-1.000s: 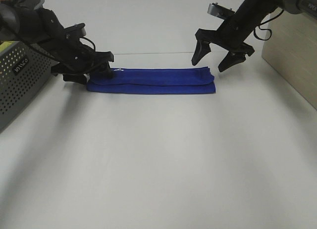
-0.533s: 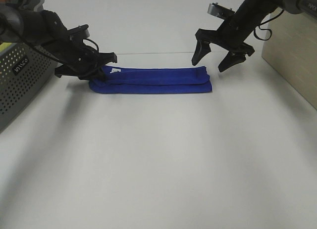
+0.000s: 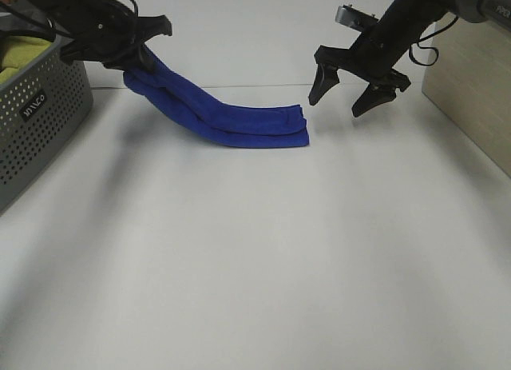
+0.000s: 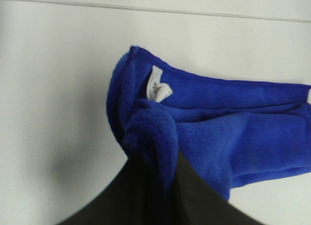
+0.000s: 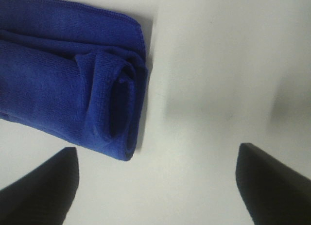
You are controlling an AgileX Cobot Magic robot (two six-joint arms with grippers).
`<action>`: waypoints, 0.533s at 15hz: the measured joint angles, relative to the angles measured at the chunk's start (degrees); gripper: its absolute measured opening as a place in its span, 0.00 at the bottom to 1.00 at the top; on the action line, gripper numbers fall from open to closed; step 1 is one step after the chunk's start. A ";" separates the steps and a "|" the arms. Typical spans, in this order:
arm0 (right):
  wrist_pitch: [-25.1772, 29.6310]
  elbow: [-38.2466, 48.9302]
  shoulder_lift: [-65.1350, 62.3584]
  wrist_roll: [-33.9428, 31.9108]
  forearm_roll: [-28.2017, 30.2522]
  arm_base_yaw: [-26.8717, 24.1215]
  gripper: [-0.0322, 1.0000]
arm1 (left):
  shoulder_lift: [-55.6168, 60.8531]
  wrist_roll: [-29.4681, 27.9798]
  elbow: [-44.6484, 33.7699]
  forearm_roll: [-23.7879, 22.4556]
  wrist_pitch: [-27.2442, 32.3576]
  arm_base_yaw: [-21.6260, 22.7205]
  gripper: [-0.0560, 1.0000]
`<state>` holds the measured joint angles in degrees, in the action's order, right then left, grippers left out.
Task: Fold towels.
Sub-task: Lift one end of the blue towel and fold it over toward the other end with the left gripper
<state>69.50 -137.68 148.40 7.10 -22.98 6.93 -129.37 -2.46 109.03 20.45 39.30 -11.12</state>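
The royal-blue towel (image 3: 231,118) is folded into a long narrow strip on the white table. My left gripper (image 3: 137,57) is shut on its left end and holds that end lifted up, while the right end still rests on the table. In the left wrist view the towel (image 4: 218,123) bunches between the fingers, and its small white tag (image 4: 156,88) shows. My right gripper (image 3: 346,93) is open and empty, hovering just right of the towel's right end. That end also shows in the right wrist view (image 5: 73,89) at the upper left.
A grey perforated basket (image 3: 36,122) with yellow-green cloth (image 3: 24,49) stands at the left edge. A wooden box (image 3: 471,90) stands at the far right. The white table (image 3: 255,266) stretches toward the front.
My left gripper closed on the towel's left end and lifted it up. The towel's right end slid left along the table. The right gripper stayed put.
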 joint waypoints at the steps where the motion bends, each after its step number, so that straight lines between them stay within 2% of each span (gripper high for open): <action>1: 0.00 0.00 0.00 0.00 0.00 0.00 0.83 | -0.11 -0.23 1.09 1.95 0.69 -1.38 0.13; 3: 0.00 0.00 0.00 0.00 -0.17 0.00 0.83 | -0.57 -1.95 2.35 5.27 -0.29 -4.58 0.13; 6: 0.00 0.00 0.00 0.00 -0.34 0.00 0.83 | -3.44 -5.21 2.52 7.33 -5.73 -9.51 0.13; 8: 0.00 0.00 0.00 0.00 -0.69 0.00 0.83 | -5.21 -7.85 2.52 8.94 -10.94 -11.63 0.19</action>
<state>69.50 -137.68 148.40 7.10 -23.66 6.93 -134.59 -10.31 111.55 29.39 28.36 -22.75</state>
